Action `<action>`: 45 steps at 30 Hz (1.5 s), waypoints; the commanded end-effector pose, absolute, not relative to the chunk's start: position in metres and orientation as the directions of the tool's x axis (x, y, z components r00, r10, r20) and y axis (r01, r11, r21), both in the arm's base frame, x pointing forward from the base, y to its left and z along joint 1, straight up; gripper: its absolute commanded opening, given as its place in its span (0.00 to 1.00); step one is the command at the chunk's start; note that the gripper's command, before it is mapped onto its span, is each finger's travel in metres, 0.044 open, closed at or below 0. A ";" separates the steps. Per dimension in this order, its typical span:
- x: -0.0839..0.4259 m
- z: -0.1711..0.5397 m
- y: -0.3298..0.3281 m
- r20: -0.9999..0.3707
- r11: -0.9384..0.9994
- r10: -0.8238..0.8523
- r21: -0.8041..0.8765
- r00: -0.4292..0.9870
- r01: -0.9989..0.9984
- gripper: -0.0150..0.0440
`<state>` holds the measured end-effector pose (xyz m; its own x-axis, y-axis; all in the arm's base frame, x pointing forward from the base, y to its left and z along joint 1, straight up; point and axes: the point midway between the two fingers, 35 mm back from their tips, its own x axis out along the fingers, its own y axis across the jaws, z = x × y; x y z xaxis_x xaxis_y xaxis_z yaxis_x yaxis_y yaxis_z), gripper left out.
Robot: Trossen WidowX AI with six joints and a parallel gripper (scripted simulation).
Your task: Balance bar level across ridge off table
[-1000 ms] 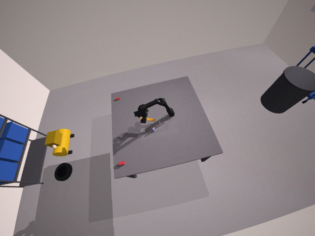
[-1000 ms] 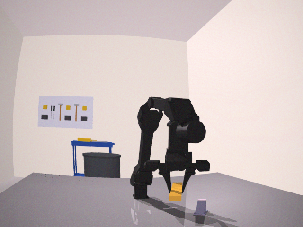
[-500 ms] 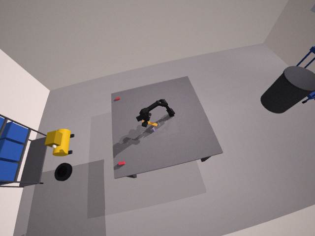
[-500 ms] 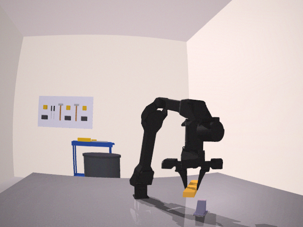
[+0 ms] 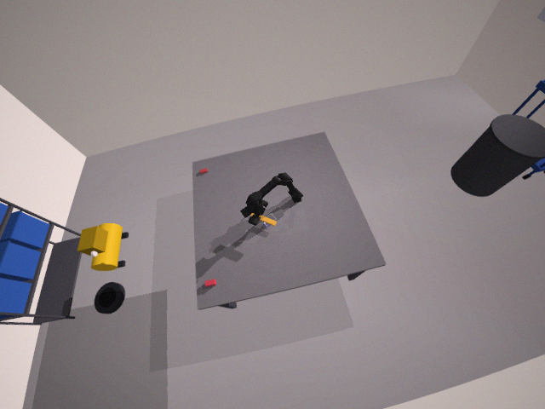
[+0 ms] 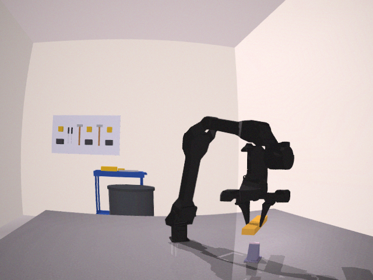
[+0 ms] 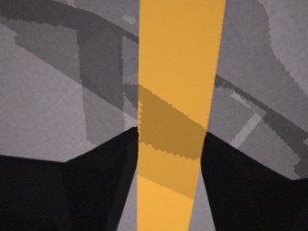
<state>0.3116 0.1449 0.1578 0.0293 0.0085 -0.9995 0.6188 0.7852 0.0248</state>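
Note:
The orange bar (image 5: 269,221) (image 6: 249,230) (image 7: 180,58) is held in the air over the table (image 5: 307,246) (image 6: 90,247). My gripper (image 6: 254,224) (image 7: 169,137) is shut on the bar, with one finger against each long side, and the bar sticks out beyond the fingers. The small purple ridge (image 6: 253,252) stands upright on the table below the bar in the exterior view, with a visible gap between its top and the bar. In the top view the ridge shows only as a small bluish bit beside the bar. The ridge is not visible in the wrist view.
A red block (image 5: 203,170) lies near the table's far left corner, and another red block (image 5: 210,283) near its lower left corner. The arm's shadow falls across the table around the ridge. A dark bin (image 5: 488,158) (image 6: 130,200) stands off the table.

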 end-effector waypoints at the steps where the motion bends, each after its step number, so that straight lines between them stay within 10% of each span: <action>1: 0.309 0.157 0.148 -0.999 0.773 0.014 0.030 0.029 0.634 0.25; 45: 0.309 0.115 0.147 -0.999 0.772 0.014 0.029 0.029 0.635 0.25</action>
